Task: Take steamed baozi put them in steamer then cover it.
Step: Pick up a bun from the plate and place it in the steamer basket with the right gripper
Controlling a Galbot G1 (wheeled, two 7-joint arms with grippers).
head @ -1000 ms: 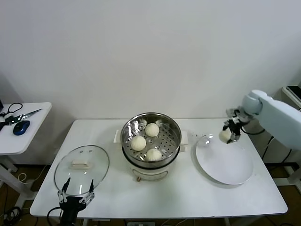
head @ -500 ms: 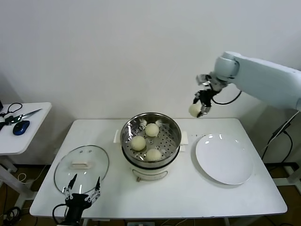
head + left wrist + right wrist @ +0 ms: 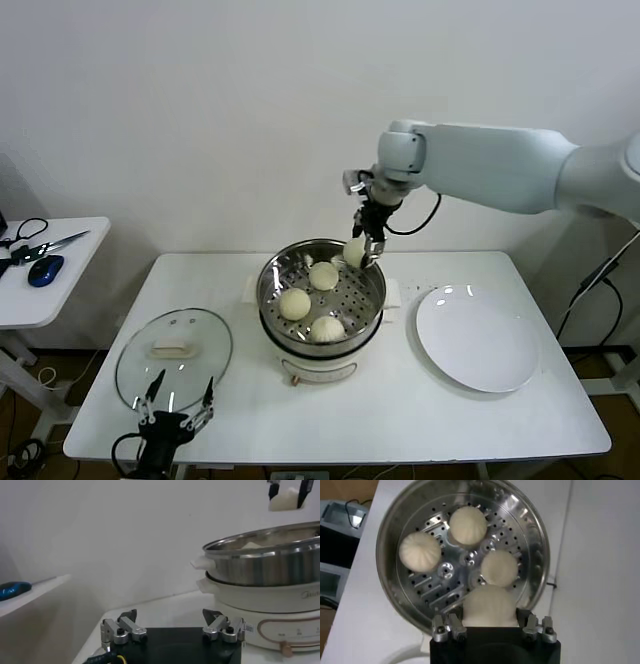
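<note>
White table (image 3: 480,420): right gripper (image 3: 362,250) is gripping the fourth baozi (image 3: 355,251) above the steamer (image 3: 322,295) for release; left gripper (image 3: 170,415) is idling open beside the cover (image 3: 175,355).

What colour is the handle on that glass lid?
Cream-white; the handle on the clear glass lid shows best in the head view.

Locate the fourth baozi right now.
In the head view the fourth baozi is gripped in the right pincer, held above the steamer's back-right rim, apart from the three baozi on the tray.
</note>
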